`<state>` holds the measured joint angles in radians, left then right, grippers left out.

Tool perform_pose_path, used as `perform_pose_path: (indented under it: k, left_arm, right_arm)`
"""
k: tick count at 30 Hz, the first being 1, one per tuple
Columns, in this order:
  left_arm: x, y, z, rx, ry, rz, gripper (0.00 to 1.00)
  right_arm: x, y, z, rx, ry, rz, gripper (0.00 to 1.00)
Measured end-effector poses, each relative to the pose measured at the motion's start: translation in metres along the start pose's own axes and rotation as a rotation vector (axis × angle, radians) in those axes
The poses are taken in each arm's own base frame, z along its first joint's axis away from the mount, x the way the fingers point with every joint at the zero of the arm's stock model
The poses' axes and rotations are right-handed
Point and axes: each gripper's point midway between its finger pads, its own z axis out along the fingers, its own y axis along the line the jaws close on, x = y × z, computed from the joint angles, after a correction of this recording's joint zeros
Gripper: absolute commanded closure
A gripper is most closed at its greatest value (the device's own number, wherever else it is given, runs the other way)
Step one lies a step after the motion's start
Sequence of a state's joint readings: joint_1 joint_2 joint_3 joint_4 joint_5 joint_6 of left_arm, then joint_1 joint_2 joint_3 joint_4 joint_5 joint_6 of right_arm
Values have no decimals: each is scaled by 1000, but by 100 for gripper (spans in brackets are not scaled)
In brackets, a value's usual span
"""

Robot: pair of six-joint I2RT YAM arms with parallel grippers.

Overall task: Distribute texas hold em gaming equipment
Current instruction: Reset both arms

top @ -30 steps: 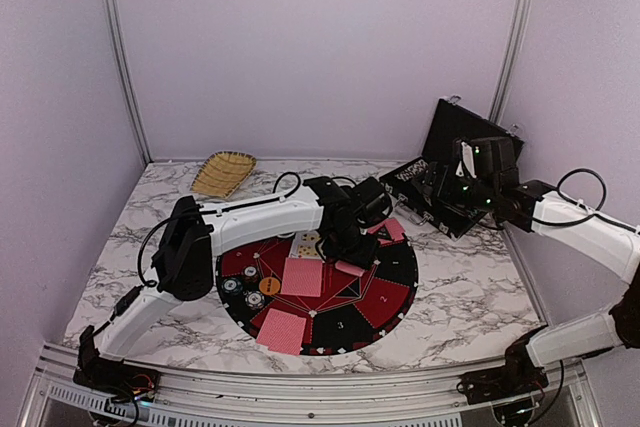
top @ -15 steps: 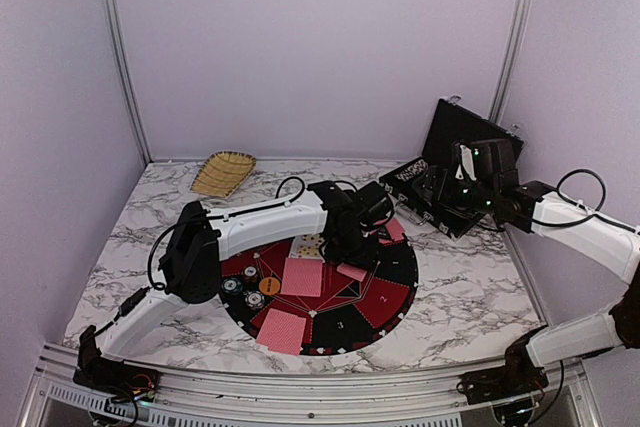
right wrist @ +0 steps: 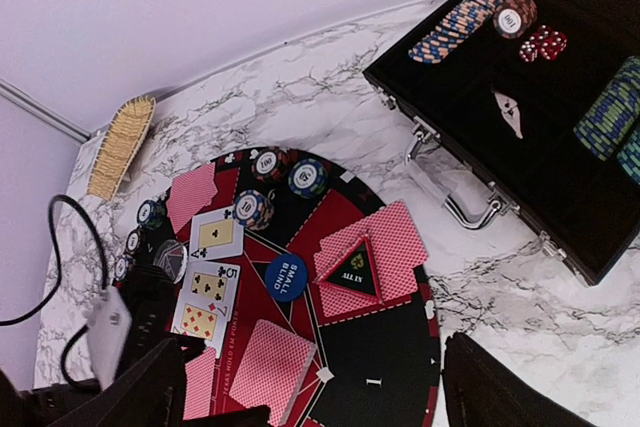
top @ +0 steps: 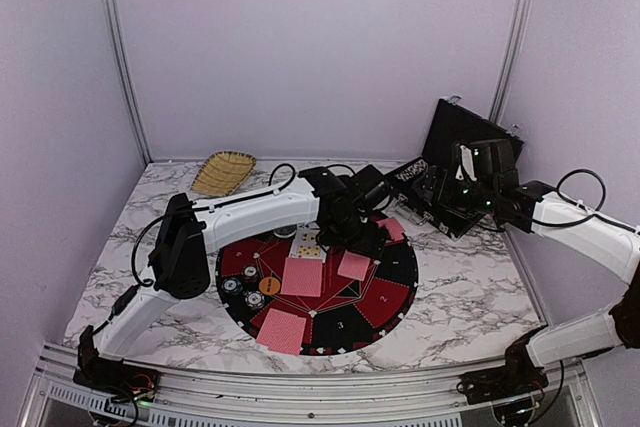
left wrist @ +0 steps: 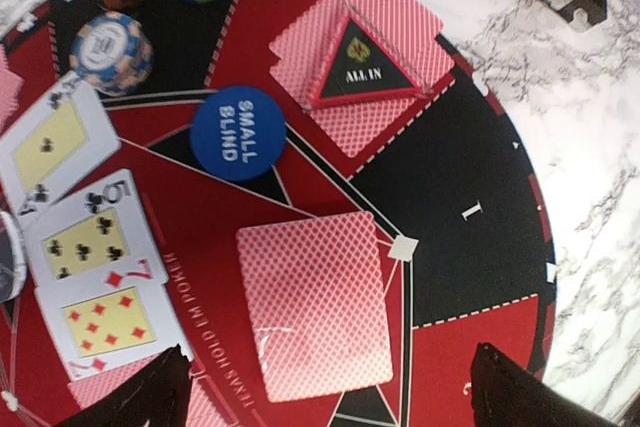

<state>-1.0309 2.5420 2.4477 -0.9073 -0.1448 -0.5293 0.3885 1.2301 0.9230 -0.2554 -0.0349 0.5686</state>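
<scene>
– Top external: where is the left gripper (top: 355,239)?
– Low over the far half of the mat (top: 395,299), right above a face-down card (top: 353,265).
– Is it gripping that card?
– No. The left wrist view shows its fingers (left wrist: 130,402) spread wide, one at each bottom corner, with nothing between them. The card lies flat on the mat under the gap.
– What lies around it?
– Just beyond it is a blue disc (left wrist: 238,134) marked SMALL BLIND. Past that is a pair (left wrist: 400,17) of overlapped red-backed cards with an ALL IN triangle (left wrist: 355,62) on top. Three face-up cards (left wrist: 90,242) run in a row to one side. Three chip stacks (left wrist: 110,47) stand near the mat's rim.
– And nearer the arm bases?
– From above, two more face-down cards: one (top: 302,277) mid-mat, one (top: 283,330) at the near rim. An orange disc (top: 269,285) sits left of them, with three small chip stacks (top: 232,285) just beside it.
– Right gripper (right wrist: 330,402)?
– It is raised at the table's (top: 470,287) far right, by the open case (right wrist: 560,147) and well apart from the mat. Its jaws are wide apart and empty.
– What is in the case?
– Rows of chips (right wrist: 455,22) on edge and some red dice (right wrist: 545,42).
– Anything else?
– A basket (top: 223,172) at the far left corner.
</scene>
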Motion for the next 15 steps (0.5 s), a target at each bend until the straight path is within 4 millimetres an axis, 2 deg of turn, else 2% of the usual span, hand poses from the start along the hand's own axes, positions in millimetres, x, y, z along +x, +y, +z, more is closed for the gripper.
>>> perform_pose_path:
  k: [3, 6, 10, 12, 15]
  left_arm:
    - [-18, 11, -35, -6, -61, -11, 1]
    - [-39, 33, -79, -13, -142, -38, 1]
    - [-61, 81, -137, -32, -262, -98, 1]
    - [-62, 109, -160, -46, -307, -131, 1]
    - [-55, 152, -180, -77, -351, -176, 1]
  right_arm:
    - [-1, -1, 0, 7, -4, -6, 10]
    - [-4, -5, 0, 31, -20, -17, 9]
    - [-12, -12, -2, 72, -64, -24, 4]
    - [-20, -12, -6, 84, -103, -26, 2]
    - [-38, -10, -16, 89, -181, -36, 2]
